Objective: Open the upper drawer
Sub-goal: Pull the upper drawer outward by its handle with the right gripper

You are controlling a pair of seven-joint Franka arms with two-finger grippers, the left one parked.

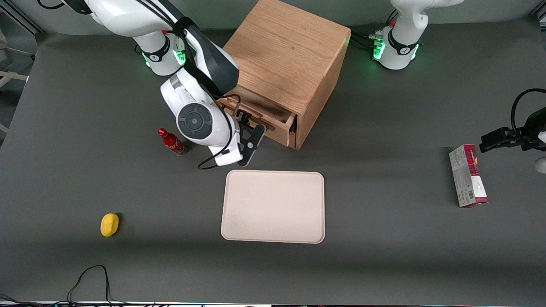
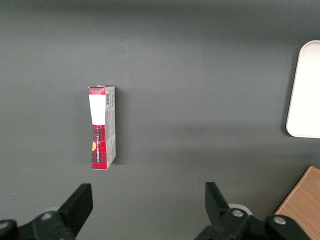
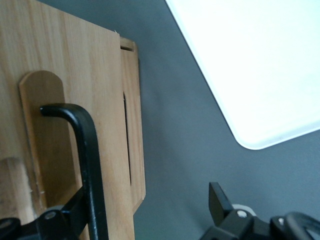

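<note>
The oak cabinet (image 1: 290,51) stands at the back middle of the table. Its upper drawer (image 1: 261,110) is pulled partly out, and its dark inside shows. My right gripper (image 1: 252,133) is right at the drawer's front, nearer the front camera than the cabinet. In the right wrist view the drawer's black wire handle (image 3: 86,150) runs down the light-wood front. The gripper (image 3: 147,212) is open: one finger (image 3: 75,210) lies against the handle and the other finger (image 3: 219,199) stands well apart over the grey table. The lower drawer is hidden in the front view.
A beige tray (image 1: 274,207) lies close in front of the cabinet and also shows in the right wrist view (image 3: 250,65). A small red bottle (image 1: 171,142) stands beside the arm. A yellow object (image 1: 109,224) lies toward the working arm's end. A red-and-white box (image 1: 467,175) lies toward the parked arm's end.
</note>
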